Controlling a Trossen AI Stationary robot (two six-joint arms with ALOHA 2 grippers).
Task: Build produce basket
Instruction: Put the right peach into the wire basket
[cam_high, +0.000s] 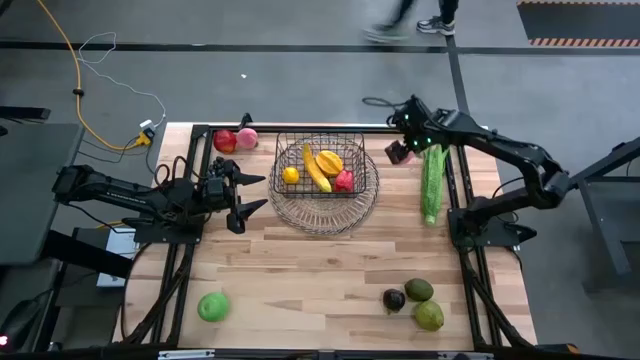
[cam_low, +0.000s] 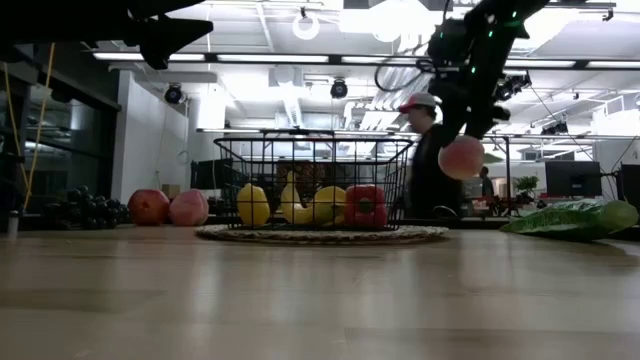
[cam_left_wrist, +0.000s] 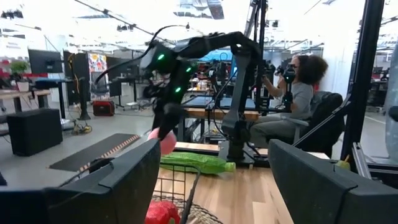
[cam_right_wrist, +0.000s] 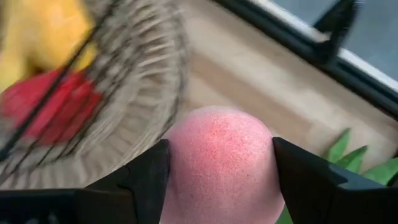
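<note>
High view, wooden bench (cam_high: 330, 280):

- Basket (cam_high: 322, 165): dark wire mesh, rectangular rim, standing on a round wicker mat at the far centre of the bench. Contents: banana (cam_high: 316, 170), orange-yellow piece (cam_high: 329, 161), small yellow fruit (cam_high: 290, 176), red pepper (cam_high: 344, 181).
- Red apple (cam_high: 225, 141) and pink fruit (cam_high: 247, 138): side by side, touching or nearly so, at the far edge left of the basket.
- Long green ear of corn in its husk: lying along the right edge of the bench.
- Near right corner: dark purple piece (cam_high: 394, 299), two green pieces (cam_high: 419, 290) (cam_high: 429, 316), close together.
- Near left: green apple (cam_high: 213, 306), alone.
- Right hand (cam_high: 402, 152): raised off the bench between the basket's right side and the corn, fingers pinching a pink round fruit (cam_right_wrist: 221, 165); low view shows that fruit (cam_low: 461, 157) hanging clear of the bench, about level with the basket rim, to its right.
- Left hand (cam_high: 252, 194): just left of the basket, fingers spread, holding nothing.
- Background: a seated person (cam_left_wrist: 292, 102) beyond the bench in the left wrist view; another person (cam_low: 428, 150) behind the basket in the low view.
</note>
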